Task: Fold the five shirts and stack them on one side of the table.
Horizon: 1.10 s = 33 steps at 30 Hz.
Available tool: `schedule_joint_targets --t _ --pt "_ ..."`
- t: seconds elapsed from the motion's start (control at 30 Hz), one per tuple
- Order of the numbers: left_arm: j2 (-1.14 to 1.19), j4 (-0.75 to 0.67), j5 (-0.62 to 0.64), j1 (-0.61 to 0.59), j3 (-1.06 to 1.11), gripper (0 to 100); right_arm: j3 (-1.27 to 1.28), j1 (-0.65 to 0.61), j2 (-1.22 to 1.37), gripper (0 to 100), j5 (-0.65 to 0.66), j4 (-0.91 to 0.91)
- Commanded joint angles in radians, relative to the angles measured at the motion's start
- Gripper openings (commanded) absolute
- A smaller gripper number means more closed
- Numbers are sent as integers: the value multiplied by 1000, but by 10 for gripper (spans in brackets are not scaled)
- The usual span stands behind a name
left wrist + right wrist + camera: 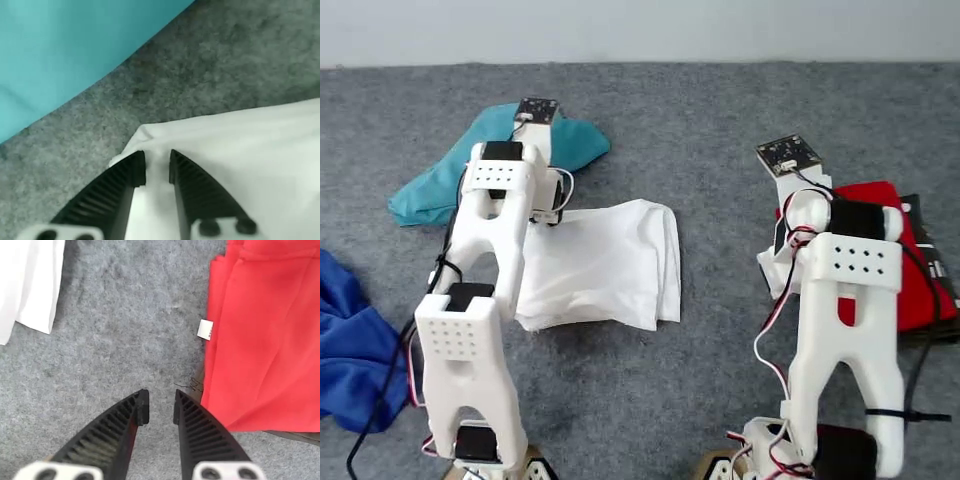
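Left claw (157,167) first: its jaws stand slightly apart, astride the corner of the white shirt (240,150), with white cloth showing in the narrow gap. I can't see a firm pinch. From that corner the shirt spreads away toward the other arm, lying loosely folded on the grey carpet (720,150). Its far edge (665,265) is doubled over. Just beyond the claw, across a strip of bare carpet, runs the edge of the teal shirt (65,50). It is near but not touching the white one. Behind the left arm (485,250), out toward the table's edge, a blue shirt (350,340) lies in a heap.

The right claw (160,407) hangs over bare carpet, jaws a little apart with nothing between them. The red shirt (265,330) lies just beside it on the outer side — folded, its small white tag (205,330) at the edge nearest the claw, with a dark layer (932,268) under it. On the inner side, the white shirt's edge lies well apart from it, leaving open carpet between the two arms.
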Motion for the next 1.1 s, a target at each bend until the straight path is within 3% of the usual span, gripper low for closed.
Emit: schedule_joint_targets --t 0.0,0.3,0.5,0.7,0.9,1.07 --pt "-9 -11 -2 -34 -2 92 -5 -7 -35 101 -9 -16" --pt "-101 23 3 -64 -7 92 -3 -30 -38 101 -9 -16" --pt "-224 190 3 -68 -102 110 -5 -97 -30 102 -9 -24" --pt "-339 425 -3 -71 -191 120 49 -199 -27 104 -15 -226" --pt "-434 422 -26 -63 97 120 49 -378 -4 105 -133 -446" --pt "-480 419 -34 -74 343 120 -89 -467 185 105 -209 -463"
